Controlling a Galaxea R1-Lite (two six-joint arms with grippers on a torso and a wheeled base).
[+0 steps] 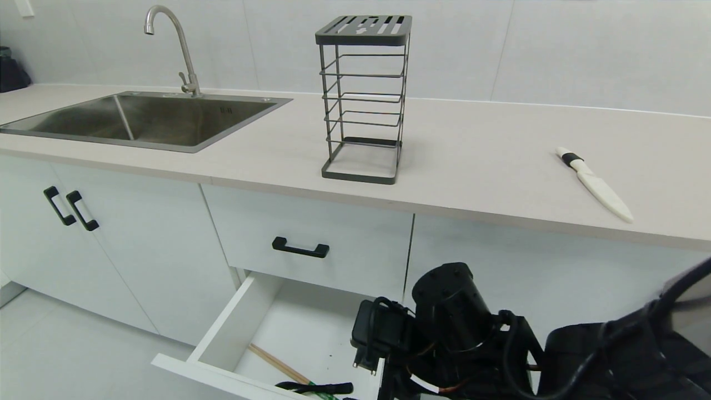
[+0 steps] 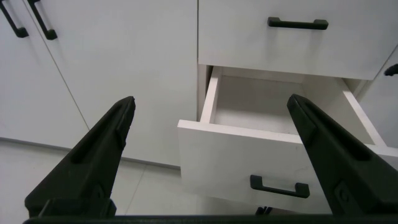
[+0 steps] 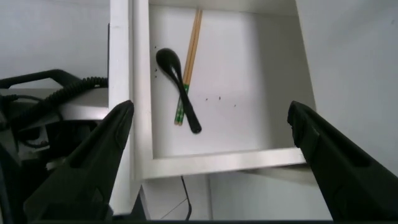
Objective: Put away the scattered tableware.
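a white kitchen with a pale countertop (image 1: 489,166) running along a tiled wall. taking the middle of the counter as the clock centre, a steel sink (image 1: 166,125) with a curved faucet (image 1: 180,44) sits at 9 o'clock. a tall dark wire rack (image 1: 364,30) stands upright near the centre, with slots in its top plate and nothing in them.

well apart from the rack, at 3 o'clock, a white knife (image 1: 594,183) with a black band on its handle lies flat on the counter. its blade points toward the front edge. it looks like the one piece of tableware not yet put away, and the slotted rack seems its likely home.

below the counter, at 6 o'clock, the lower drawer (image 1: 233,328) is pulled out. a black spoon (image 3: 168,61) and a pair of wooden chopsticks (image 3: 194,37) lie inside it, touching and crossing each other near its front panel. the drawer above it is closed.

the right gripper (image 3: 209,109) hangs over the drawer with its fingers spread wide and nothing between them, as if its load is already set down. the left gripper (image 2: 210,99) is low in front of the cupboards, facing the drawer's front, fingers also spread and holding nothing. both arms are far below the knife, so reaching it would mean rising to counter height.
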